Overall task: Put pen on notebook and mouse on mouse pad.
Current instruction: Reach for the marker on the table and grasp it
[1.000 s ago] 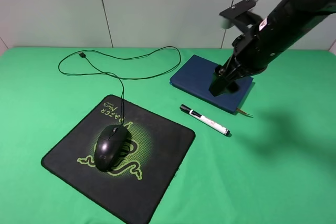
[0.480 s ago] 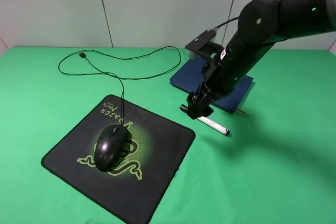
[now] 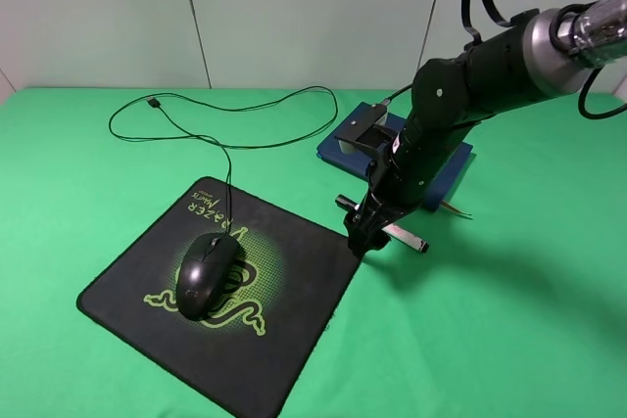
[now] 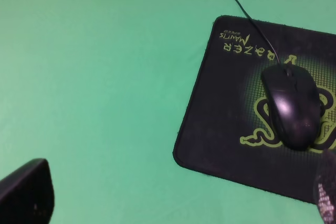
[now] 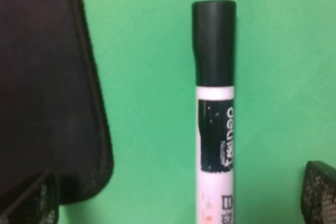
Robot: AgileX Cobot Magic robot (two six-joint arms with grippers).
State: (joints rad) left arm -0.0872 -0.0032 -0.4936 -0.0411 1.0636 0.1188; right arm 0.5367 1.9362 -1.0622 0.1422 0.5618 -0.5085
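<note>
Two grippers, both mine, entered with four task items.

1. Right gripper [image 3: 361,240]: low over the green table [image 3: 509,340], at the capped end of the pen [image 3: 409,238]. Its fingers [image 5: 319,192] stand apart, one on each side of the barrel, and neither touches it.
2. Pen: lying flat on the table, not on the notebook [image 3: 355,147]. It is near the notebook's front edge and just beside the mouse pad's right-hand corner, apart from both.
3. Mouse [image 3: 208,274]: resting on the mouse pad [image 3: 294,349], over the green logo and well inside every edge. Its cable [image 3: 235,105] runs off the far edge and loops across the table.
4. Left gripper [image 4: 176,195]: spread wide, holding nothing.

Edges and room: in my right wrist view a narrow strip of green separates the mouse pad's rounded corner from the pen, and one finger sits right at that corner. In the high view a wide stretch of green table lies to the right of the pen and in front of it.

View differences:
- Right wrist view: the only one that shows the black cap [image 5: 213,40] and the dark print up close.
- High view: the only one that shows my right arm covering part of the pen and part of the notebook.
- Left wrist view: gives the mouse and the pad's lettering, with only a blue sliver of the notebook.
</note>
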